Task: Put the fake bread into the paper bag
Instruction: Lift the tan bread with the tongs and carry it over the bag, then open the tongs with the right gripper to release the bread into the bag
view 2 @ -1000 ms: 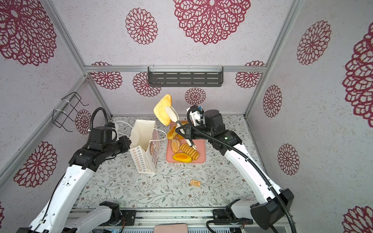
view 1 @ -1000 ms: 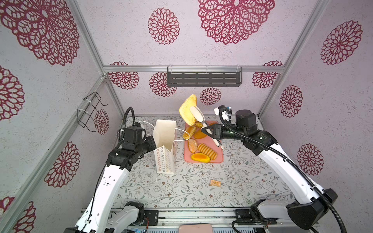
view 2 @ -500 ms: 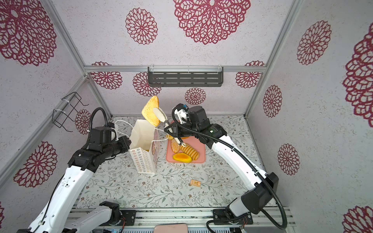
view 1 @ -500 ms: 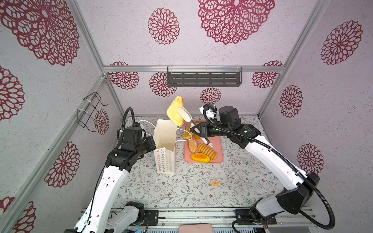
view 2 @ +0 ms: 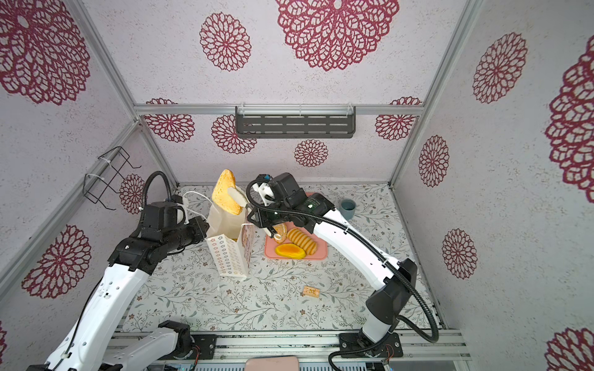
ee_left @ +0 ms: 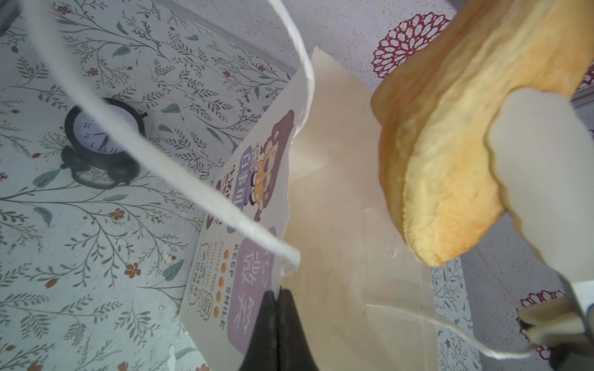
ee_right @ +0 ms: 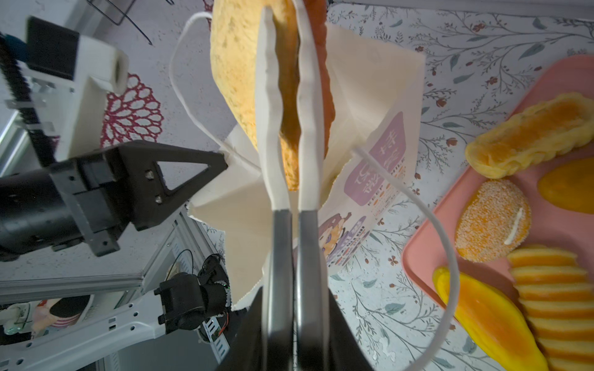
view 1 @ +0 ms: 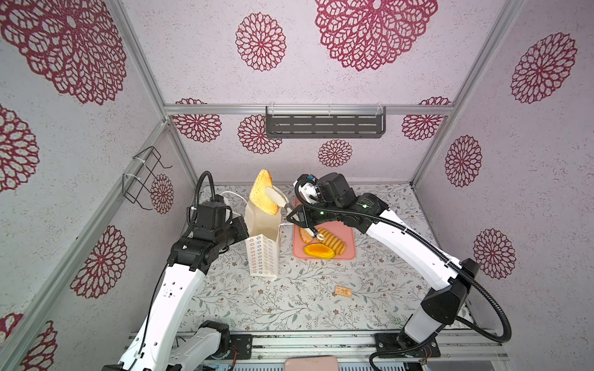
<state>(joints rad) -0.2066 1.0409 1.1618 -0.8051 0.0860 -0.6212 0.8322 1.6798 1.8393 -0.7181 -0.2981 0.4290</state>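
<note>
Only my left wrist view shows one clock (ee_left: 103, 128) beside the paper bag (ee_left: 328, 192); left gripper (ee_left: 278, 308) pinches its rim. Right gripper (ee_right: 281, 13) clamps one fake bread (ee_right: 234, 64) above it.

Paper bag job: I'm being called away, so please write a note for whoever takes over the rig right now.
Left gripper: shut on the paper bag rim.
Right gripper: shut on tongs clamping a triangular bread over the bag's mouth.
Done: bag's contents cannot be seen.
Left: release it, then move the other breads from the pink tray.
</note>
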